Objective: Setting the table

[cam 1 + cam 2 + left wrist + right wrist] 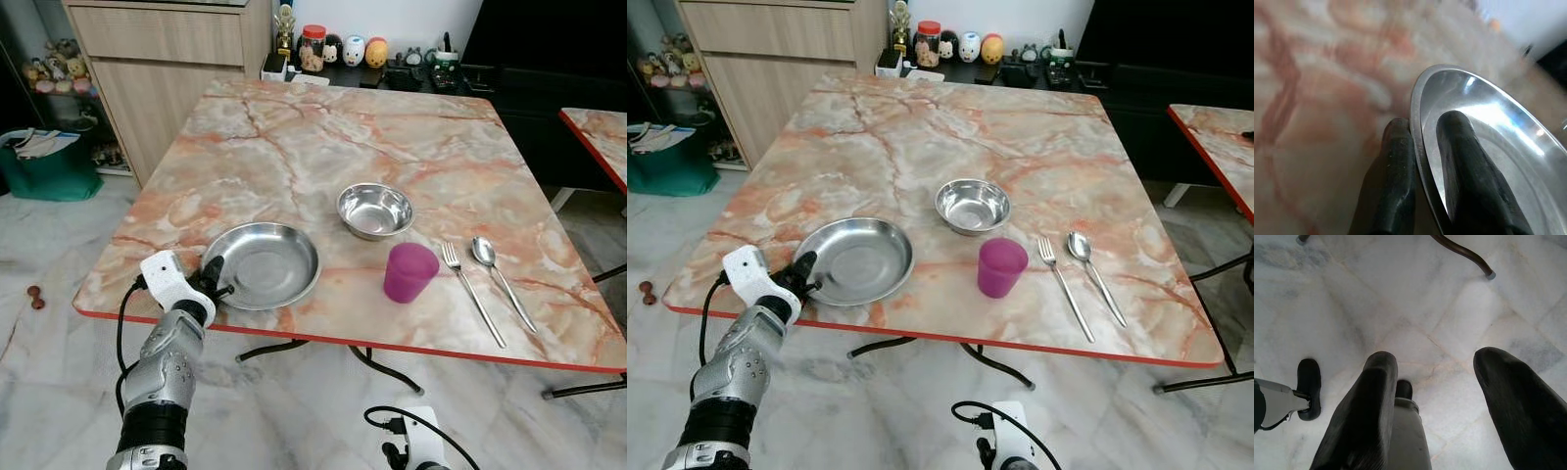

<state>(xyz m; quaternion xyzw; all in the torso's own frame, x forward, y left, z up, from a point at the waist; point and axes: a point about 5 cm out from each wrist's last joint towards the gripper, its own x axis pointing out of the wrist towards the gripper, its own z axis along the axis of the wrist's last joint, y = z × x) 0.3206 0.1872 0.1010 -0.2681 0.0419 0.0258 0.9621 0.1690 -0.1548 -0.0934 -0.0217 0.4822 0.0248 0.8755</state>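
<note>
The marble table (294, 147) carries the whole setting, and the left gripper (213, 279) works at its near edge, with the steel plate (265, 262) directly ahead of its fingertips. The step in hand seems to be the placing of this plate: the two black fingers (1398, 161) are closed on its near rim, one on the outer side and one inside the dish, so the gripper has hold of the plate, which lies flat on the table. Beyond the plate, farther from the gripper and to its right, stands the steel bowl (374, 210); the purple cup (409, 271) is just to the right of the plate, and still farther right lie the fork (470, 291) and the spoon (500, 277), side by side. In my judgement the next move is either to slide the plate to its final position, perhaps nearer to the cutlery, or to let go of the rim and draw the arm back without dragging the plate over the edge. The right gripper (1449, 396) hangs idle below the table, its fingers spread wide and holding nothing, with the marble floor (1400, 308) under it. The head views give the full layout of the table but leave the grip small and dark; the left wrist view shows clearly that the rim sits between the fingers. The right wrist view adds a table leg's foot (1488, 274).
</note>
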